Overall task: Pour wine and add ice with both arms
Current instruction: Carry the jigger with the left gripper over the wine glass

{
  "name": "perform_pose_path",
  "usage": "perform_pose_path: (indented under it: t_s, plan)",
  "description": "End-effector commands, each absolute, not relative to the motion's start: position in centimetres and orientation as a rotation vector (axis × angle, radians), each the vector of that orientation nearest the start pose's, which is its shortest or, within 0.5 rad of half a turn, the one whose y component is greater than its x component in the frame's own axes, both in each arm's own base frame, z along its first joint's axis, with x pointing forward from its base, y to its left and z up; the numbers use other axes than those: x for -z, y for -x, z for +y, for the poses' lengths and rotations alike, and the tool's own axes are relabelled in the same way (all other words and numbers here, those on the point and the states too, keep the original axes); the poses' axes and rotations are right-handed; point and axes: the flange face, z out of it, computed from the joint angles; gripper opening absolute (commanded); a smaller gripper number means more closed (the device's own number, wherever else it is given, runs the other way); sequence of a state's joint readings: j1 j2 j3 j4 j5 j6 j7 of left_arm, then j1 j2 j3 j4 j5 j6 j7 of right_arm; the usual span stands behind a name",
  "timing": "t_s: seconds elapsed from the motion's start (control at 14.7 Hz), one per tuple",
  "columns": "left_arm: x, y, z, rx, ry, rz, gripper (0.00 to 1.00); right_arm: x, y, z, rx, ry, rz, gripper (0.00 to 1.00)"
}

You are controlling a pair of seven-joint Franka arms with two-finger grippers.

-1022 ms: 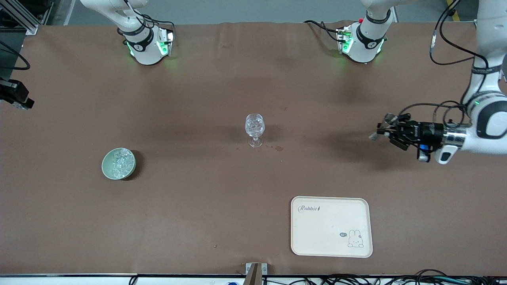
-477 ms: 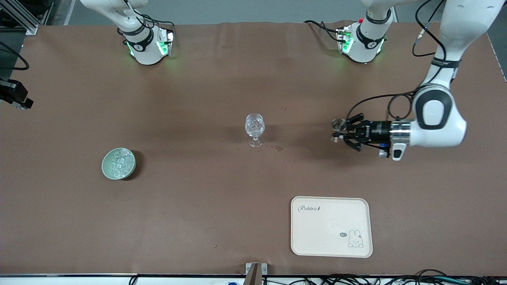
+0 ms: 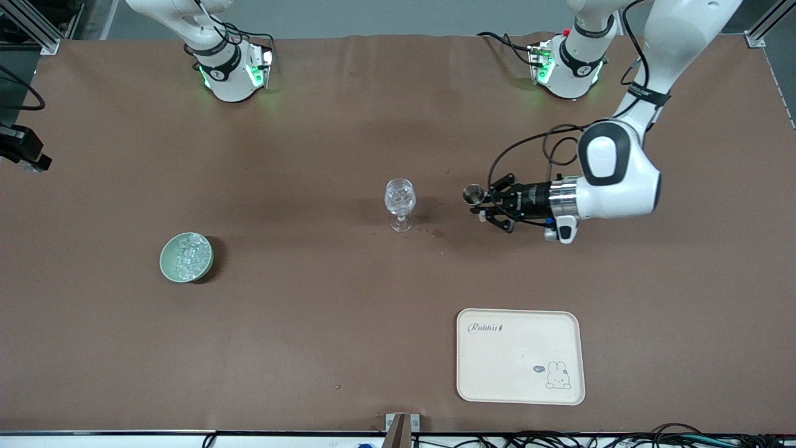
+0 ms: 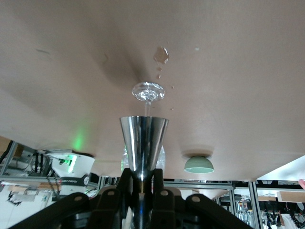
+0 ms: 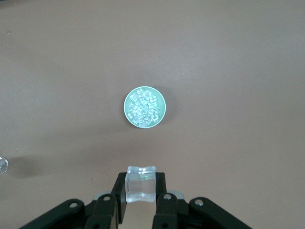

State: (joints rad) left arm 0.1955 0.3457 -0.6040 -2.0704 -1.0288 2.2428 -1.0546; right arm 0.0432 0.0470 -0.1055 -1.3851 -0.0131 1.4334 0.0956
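Front view: the left gripper [image 3: 480, 207] clamps a steel jigger [image 3: 472, 195] beside the stemmed glass [image 3: 400, 203]; the right gripper [image 5: 141, 196], high over the ice [image 5: 145, 108] bowl [image 5: 163, 106], pinches one cube [image 5: 141, 183].

1. A brown covering spans the whole table [image 3: 311, 323], with faint creases and a few small dark stains.
2. Grey floor [image 3: 373, 15] shows past the table's edge.
3. Black cables [image 3: 559, 440] trail along the near edge.

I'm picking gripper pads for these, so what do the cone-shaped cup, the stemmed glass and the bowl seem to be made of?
Cone-shaped cup: probably polished metal, mirror-bright with streaked reflections. Stemmed glass: clear cut glass or possibly plastic, see-through and faceted. Bowl: likely glazed ceramic or plastic, opaque pale green with a smooth soft sheen.
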Motion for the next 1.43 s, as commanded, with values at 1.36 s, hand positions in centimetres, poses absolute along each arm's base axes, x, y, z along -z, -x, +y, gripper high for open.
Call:
perform_pose_path:
  t_s: [1.36]
  plan:
    - [-33.1,-53.0,-39.4,0.644,-2.119,1.69,0.0,-67.1,-54.8,-3.5,-0.021,3.133,0.247,0.01]
